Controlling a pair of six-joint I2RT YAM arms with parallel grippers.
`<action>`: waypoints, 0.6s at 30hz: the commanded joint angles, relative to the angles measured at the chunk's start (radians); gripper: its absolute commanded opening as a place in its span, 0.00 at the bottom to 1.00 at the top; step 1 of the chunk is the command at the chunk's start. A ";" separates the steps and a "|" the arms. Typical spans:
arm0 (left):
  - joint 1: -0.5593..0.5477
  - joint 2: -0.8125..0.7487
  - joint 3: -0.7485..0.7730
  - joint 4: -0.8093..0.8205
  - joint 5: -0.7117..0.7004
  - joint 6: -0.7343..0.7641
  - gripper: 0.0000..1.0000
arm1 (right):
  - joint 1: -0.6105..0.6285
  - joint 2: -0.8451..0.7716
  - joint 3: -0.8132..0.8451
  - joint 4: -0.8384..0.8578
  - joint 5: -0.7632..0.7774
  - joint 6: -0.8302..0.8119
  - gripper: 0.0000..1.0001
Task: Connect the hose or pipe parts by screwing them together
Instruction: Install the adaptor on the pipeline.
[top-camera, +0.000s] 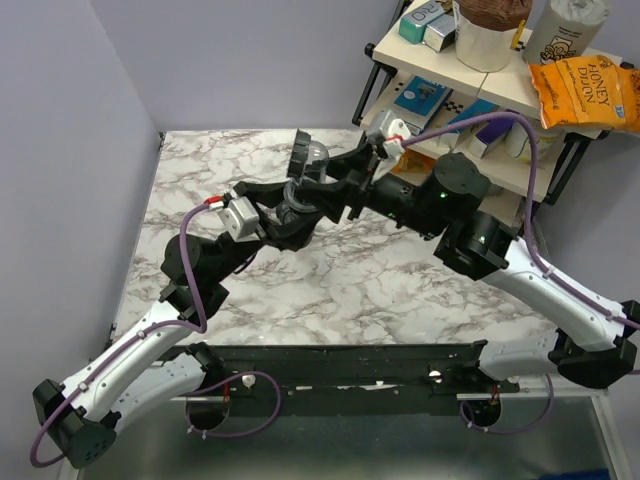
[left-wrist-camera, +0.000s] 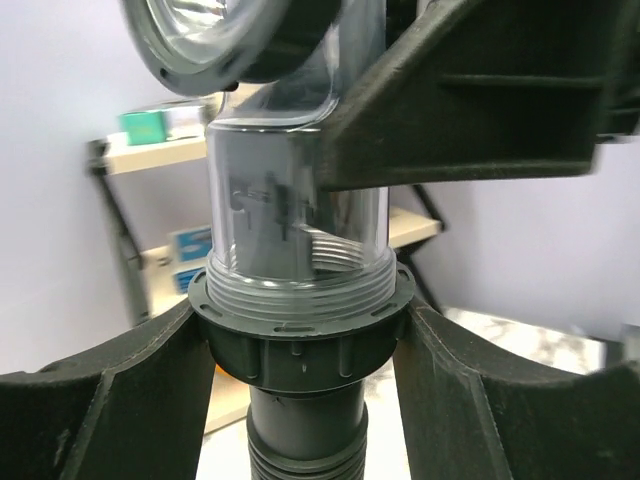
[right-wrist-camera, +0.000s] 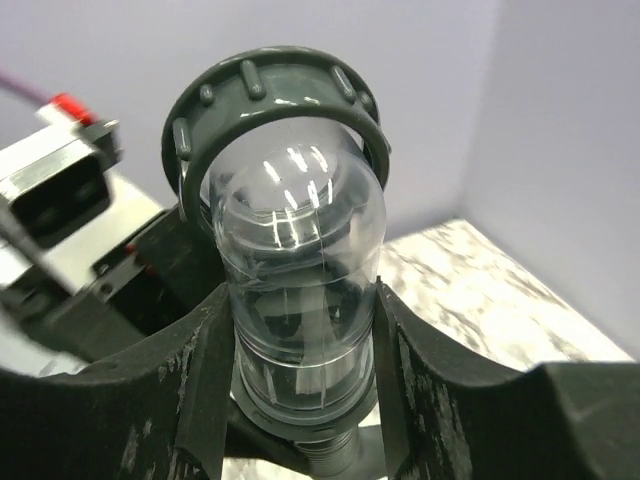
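Both arms meet above the middle of the marble table. The clear end piece of the fitting stands upright between the fingers of my right gripper, which is shut on it. A grey ribbed collar ring tops the fitting. Below, my left gripper is shut on the hose's dark collar nut, which sits around the clear threaded end. A short piece of the ribbed black hose shows under the nut. The rest of the hose is hidden behind the grippers.
A white shelf with boxes, a tub and an orange snack bag stands at the back right, close behind the right arm. Purple cables loop off both arms. Purple walls close off the left and back.
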 joint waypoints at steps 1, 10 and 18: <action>0.006 -0.038 0.077 0.156 -0.226 0.114 0.00 | 0.119 0.144 0.107 -0.377 0.678 0.079 0.01; -0.003 -0.035 0.060 0.154 -0.340 0.168 0.00 | 0.250 0.440 0.482 -0.575 1.200 0.229 0.01; -0.002 -0.024 0.037 0.169 -0.369 0.179 0.00 | 0.306 0.625 0.767 -0.674 1.345 0.226 0.46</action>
